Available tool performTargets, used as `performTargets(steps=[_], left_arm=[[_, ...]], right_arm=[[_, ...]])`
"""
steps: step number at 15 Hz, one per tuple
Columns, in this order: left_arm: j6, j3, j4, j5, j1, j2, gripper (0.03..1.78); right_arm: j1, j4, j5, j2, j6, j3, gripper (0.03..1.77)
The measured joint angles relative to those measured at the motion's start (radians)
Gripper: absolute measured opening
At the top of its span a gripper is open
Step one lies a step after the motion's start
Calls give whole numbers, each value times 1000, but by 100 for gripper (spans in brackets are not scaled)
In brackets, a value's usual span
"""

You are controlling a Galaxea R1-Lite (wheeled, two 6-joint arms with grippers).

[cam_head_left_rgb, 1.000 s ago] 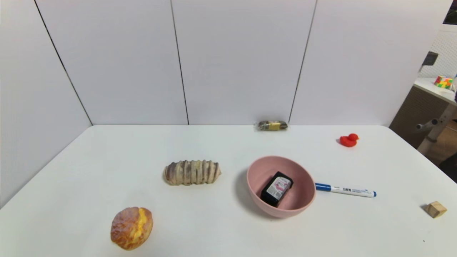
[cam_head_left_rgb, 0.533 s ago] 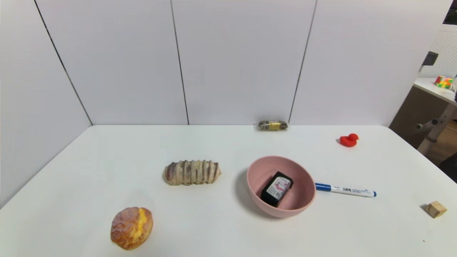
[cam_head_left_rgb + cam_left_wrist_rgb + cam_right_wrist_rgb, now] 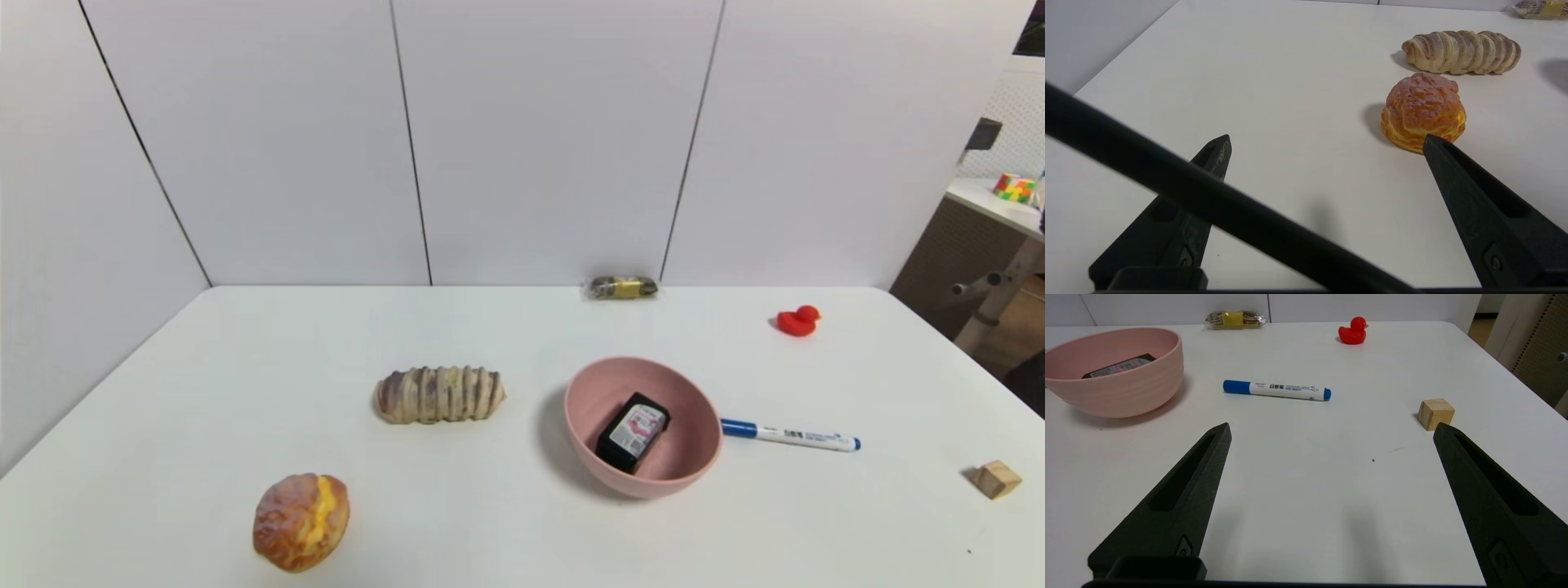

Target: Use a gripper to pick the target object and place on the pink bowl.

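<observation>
Pink bowl (image 3: 690,441): right of centre, head view; black box with pink-and-white label (image 3: 636,429) lies inside. Left gripper (image 3: 1327,141) and right gripper (image 3: 1332,426): over table's near side, fingers wide, both empty. Bread bun (image 3: 300,523): lower left. Wooden cube (image 3: 996,479): lower right.

Looking at a white worktop (image 3: 490,523) here, with a pink bowl (image 3: 582,425) right of centre and a small black box (image 3: 636,433) sitting tilted inside, label up. Blue-and-white marker (image 3: 804,438) just beside the bowl, cap end nearest. Ridged bread roll (image 3: 441,395) off to the left, golden bun (image 3: 301,523) nearer the front. Wrapped snack (image 3: 624,287) at the back, red duck (image 3: 797,321) back right, wooden cube (image 3: 997,479) far right.
</observation>
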Motion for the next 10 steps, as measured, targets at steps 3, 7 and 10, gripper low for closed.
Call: performTargets(steps=[3, 7, 10], left_arm=[[0, 0, 0, 0, 0, 0, 169], [0, 0, 0, 1, 0, 0, 169], [0, 0, 0, 0, 0, 0, 169]], right_arm=[[0, 3, 3, 0, -11, 0, 171], [0, 2, 3, 0, -23, 0, 171], [0, 4, 4, 0, -20, 0, 171]])
